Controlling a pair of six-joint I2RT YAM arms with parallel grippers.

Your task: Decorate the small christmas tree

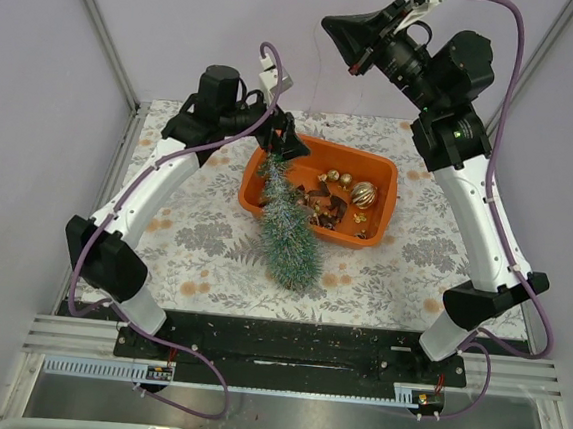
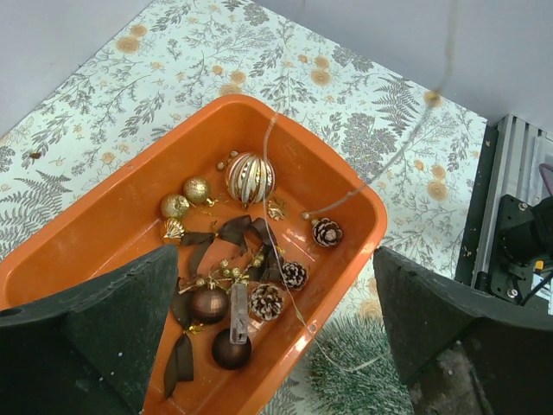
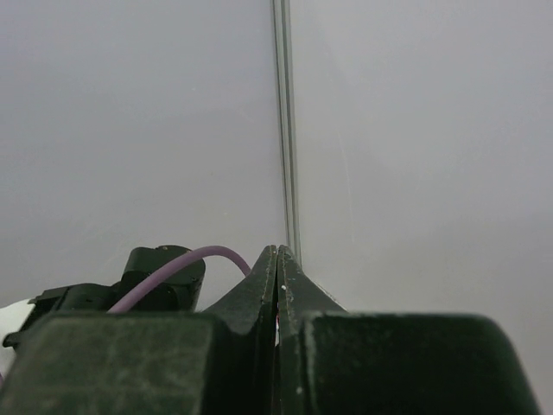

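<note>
left gripper (image 1: 286, 144) is held spread wide, empty, just above the tip of the frosted blue-green bristly small christmas tree (image 1: 288, 225), standing upright beside the orange plastic tray (image 1: 380, 173). right gripper (image 3: 277, 259), pinched closed, is parked high, farther off.

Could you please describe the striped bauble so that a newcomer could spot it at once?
Find the orange tray on the floral table. Among its ornaments lies the striped bauble. It is the largest ball, gold with pale ribs, unlike the small plain gold balls beside it.
</note>
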